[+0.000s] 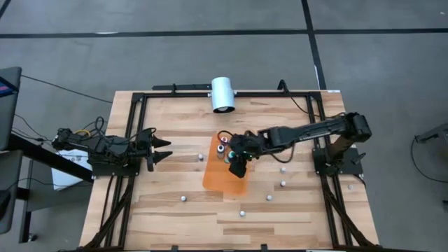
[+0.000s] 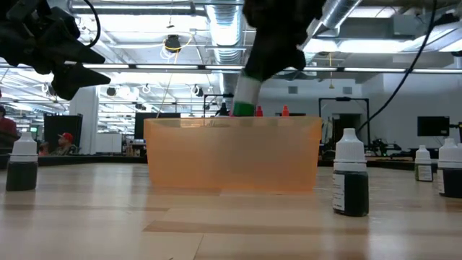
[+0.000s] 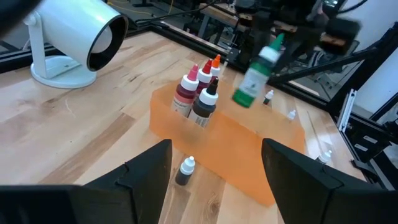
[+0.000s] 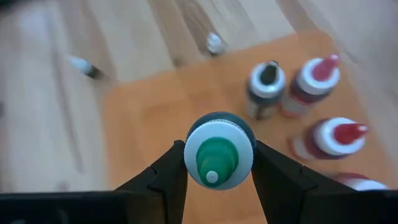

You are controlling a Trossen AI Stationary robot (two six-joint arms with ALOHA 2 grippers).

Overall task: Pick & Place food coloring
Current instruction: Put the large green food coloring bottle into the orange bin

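Note:
An orange see-through bin (image 1: 222, 178) sits mid-table. Several food coloring bottles stand in its far end, with red (image 3: 187, 92), black (image 3: 206, 101) and orange (image 3: 215, 64) tips. My right gripper (image 1: 236, 165) hangs over the bin, shut on a green-tipped bottle (image 3: 254, 78). More bottles stand loose on the wood: one by the bin (image 3: 185, 170) and others (image 2: 350, 180) (image 2: 22, 162). My left gripper (image 1: 166, 149) waits open at the table's left, pointing toward the bin and touching nothing. My right gripper pinches the green bottle at its white cap (image 4: 245, 152), one finger on each side. The fingers slant down from the table's right side. The bottle's body (image 2: 244, 97) hangs tilted below the fingers, clear of the bin and above its rim.
A big white cylinder on a stand (image 1: 222, 94) sits at the far edge, behind the bin. Loose bottles dot the near half (image 1: 183, 198) (image 1: 242, 212) and the right side (image 1: 283, 183). A black frame (image 1: 133, 126) runs round the tabletop.

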